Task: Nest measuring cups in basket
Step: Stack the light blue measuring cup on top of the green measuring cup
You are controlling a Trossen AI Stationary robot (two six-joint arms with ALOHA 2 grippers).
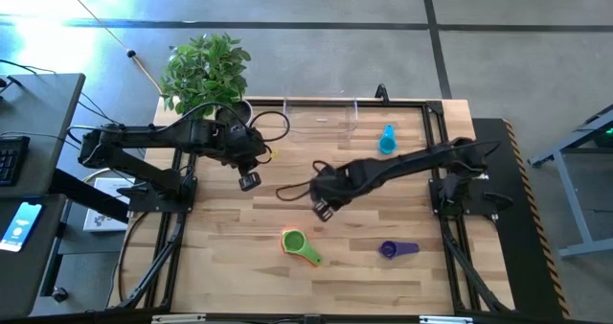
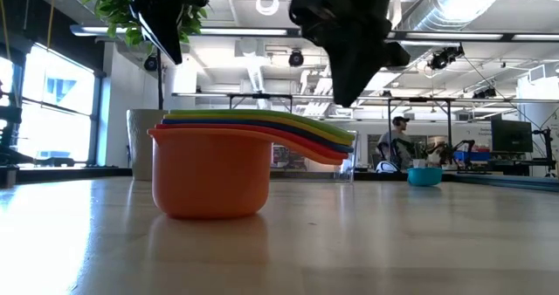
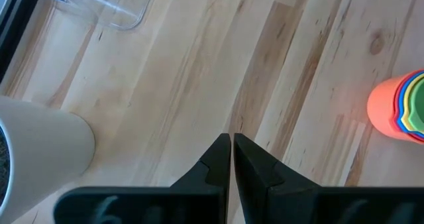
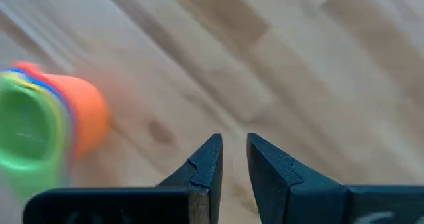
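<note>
A nested stack of measuring cups (image 1: 299, 244) stands upright on its orange bottom cup on the near middle of the table, green innermost; it also shows in the low view (image 2: 210, 168). A purple cup (image 1: 396, 250) lies to its right. A light blue cup (image 1: 387, 140) sits near the far edge. The clear basket (image 1: 321, 118) stands at the far edge. My right gripper (image 1: 323, 209) hovers just beyond the stack, its fingers a narrow gap apart (image 4: 235, 158). My left gripper (image 1: 249, 180) hangs shut (image 3: 231, 151) over bare wood, left of centre.
A white plant pot with a leafy plant (image 1: 206, 70) stands at the far left corner, close to the left arm. Black cables (image 1: 292, 192) loop over the table's middle. Bare wood lies between the stack and the basket.
</note>
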